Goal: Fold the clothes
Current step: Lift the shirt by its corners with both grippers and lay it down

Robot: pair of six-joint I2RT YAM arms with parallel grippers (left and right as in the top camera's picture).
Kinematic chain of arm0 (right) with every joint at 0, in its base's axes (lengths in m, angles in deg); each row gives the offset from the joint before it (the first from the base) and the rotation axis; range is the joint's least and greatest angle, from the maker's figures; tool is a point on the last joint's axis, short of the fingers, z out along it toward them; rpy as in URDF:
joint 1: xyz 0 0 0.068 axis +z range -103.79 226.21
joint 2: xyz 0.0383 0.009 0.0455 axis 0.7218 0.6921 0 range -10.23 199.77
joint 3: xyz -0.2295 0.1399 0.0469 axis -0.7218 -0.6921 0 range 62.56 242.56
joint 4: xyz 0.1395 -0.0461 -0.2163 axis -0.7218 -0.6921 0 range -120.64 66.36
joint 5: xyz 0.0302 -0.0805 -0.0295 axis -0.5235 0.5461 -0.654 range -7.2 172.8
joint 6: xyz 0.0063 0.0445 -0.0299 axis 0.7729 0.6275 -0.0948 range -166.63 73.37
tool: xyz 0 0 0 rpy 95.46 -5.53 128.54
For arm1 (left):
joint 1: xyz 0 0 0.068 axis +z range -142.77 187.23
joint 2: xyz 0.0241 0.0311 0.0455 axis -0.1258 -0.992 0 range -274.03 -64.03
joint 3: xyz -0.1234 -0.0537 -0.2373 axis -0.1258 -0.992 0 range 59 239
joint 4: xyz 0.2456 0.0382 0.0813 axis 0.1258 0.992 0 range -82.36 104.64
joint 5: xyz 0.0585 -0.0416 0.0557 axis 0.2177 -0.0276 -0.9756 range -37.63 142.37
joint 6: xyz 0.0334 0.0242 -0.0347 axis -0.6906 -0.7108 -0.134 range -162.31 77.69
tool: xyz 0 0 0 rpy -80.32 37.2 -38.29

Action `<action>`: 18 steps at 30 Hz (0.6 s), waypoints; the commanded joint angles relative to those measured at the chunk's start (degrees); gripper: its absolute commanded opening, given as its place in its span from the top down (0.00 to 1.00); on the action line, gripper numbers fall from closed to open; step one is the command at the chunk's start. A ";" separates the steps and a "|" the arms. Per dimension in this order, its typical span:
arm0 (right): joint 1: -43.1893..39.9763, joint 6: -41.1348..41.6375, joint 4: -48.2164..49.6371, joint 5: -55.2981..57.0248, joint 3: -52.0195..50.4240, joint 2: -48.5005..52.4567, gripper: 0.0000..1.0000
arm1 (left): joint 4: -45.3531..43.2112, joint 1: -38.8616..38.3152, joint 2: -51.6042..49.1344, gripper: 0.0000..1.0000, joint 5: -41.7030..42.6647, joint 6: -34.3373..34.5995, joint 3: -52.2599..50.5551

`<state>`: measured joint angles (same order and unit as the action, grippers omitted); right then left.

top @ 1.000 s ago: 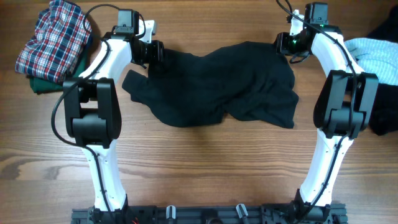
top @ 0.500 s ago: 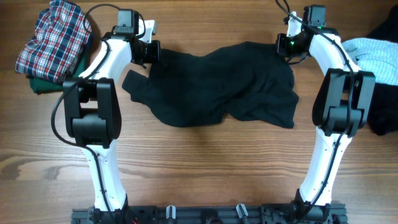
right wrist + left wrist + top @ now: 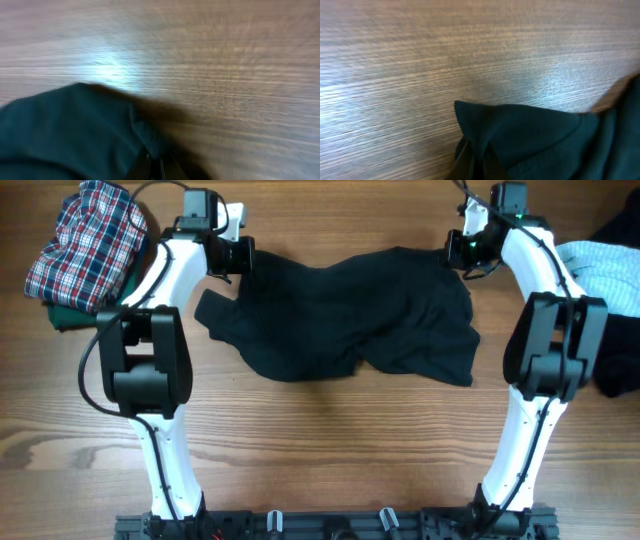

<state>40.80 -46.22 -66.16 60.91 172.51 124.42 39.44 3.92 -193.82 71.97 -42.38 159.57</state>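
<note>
A large black T-shirt [image 3: 350, 320] lies crumpled across the far middle of the table. My left gripper [image 3: 243, 258] is shut on its far left corner, and the left wrist view shows a dark fabric corner [image 3: 520, 140] pinched between the fingers at the bottom edge. At the far right corner my right gripper [image 3: 460, 250] is shut on the shirt, with the dark fabric edge [image 3: 75, 130] running into the closed fingers in the right wrist view. Both wrist views are blurred.
A plaid garment [image 3: 85, 245] lies over a green one [image 3: 65, 315] at the far left. A light blue garment [image 3: 605, 270] and a dark one [image 3: 620, 370] sit at the right edge. Bare wood lies in front of the shirt.
Both grippers have shut on the shirt's far corners. The left gripper has shifted slightly toward the far edge with its corner. The shirt's body lies as before.
</note>
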 commanded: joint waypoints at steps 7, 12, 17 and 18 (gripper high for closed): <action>-0.39 -1.95 -5.49 -0.39 2.84 -18.95 0.96 | 1.95 1.62 16.20 0.96 -5.49 0.72 2.19; -1.07 -1.99 -9.05 -0.39 2.84 -26.21 0.96 | 3.63 1.62 24.30 0.96 -8.85 0.66 2.19; -1.33 -3.43 -12.85 1.01 2.84 -34.10 0.96 | 4.72 1.62 31.76 0.96 -9.57 0.48 2.19; -1.33 -3.45 -13.35 1.60 2.84 -35.08 0.96 | 4.96 1.62 32.94 0.96 -9.97 0.48 2.19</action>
<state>39.77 -48.23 -78.42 61.02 174.26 94.69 44.07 5.05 -165.85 64.17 -42.03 160.27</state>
